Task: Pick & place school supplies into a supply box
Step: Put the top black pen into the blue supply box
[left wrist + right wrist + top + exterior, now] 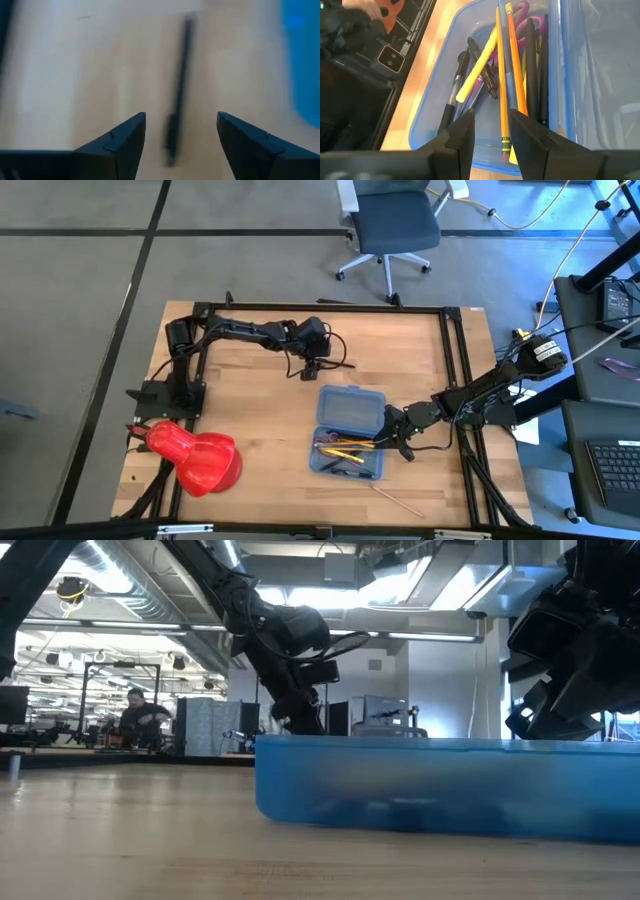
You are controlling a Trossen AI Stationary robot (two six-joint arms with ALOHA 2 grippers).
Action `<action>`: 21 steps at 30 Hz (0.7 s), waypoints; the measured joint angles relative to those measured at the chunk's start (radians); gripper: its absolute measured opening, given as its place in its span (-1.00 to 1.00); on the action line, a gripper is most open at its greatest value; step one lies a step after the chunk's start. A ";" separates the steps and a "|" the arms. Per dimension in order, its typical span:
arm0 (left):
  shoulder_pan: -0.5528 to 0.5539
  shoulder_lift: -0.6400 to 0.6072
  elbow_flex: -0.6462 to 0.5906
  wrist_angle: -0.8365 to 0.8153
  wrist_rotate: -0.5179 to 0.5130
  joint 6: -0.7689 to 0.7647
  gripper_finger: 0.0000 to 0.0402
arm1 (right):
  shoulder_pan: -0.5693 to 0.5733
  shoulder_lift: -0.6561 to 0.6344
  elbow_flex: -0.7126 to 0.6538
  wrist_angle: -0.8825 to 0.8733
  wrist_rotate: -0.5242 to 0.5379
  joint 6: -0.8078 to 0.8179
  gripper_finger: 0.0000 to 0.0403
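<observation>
The blue translucent supply box [349, 409] lies open near the table's middle, its two halves side by side. The near half [427, 116] holds several pens and pencils, yellow, orange and black, with purple scissors [521, 11] at one end. My right gripper [491, 116] hovers open over this half's right end [393, 437], and a yellow pencil [502, 95] lies in the box below the gap. My left gripper [181, 116] is open just beyond the box's far edge [312, 370]. A black pen [180, 75] lies flat on the wood below its fingers.
A plain wooden pencil [395, 498] lies on the table near the front edge, to the right of the box. The glossy red object [195, 458] sits at the near left corner. Bare wood shows between it and the box. A person [140, 718] is far behind.
</observation>
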 joint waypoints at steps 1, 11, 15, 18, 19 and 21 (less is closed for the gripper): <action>-0.003 0.001 0.000 0.009 -0.046 -0.009 0.17 | 0.000 0.000 0.000 0.000 0.000 -0.011 -0.38; 0.058 0.031 0.002 0.026 0.072 -0.034 0.00 | -0.032 0.000 0.000 -0.003 0.001 -0.057 -0.38; 0.079 0.054 0.002 0.026 0.148 -0.046 -0.06 | -0.032 0.000 0.000 -0.004 0.000 -0.057 -0.38; 0.078 0.088 0.000 0.008 0.121 -0.048 -0.09 | -0.032 0.000 0.000 -0.010 0.000 -0.057 -0.38; 0.078 0.092 0.001 0.011 0.118 -0.047 -0.10 | -0.032 0.000 0.000 -0.013 0.000 -0.057 -0.38; 0.079 0.104 0.004 0.021 0.123 -0.049 -0.12 | -0.032 0.000 0.000 -0.017 0.000 -0.057 -0.38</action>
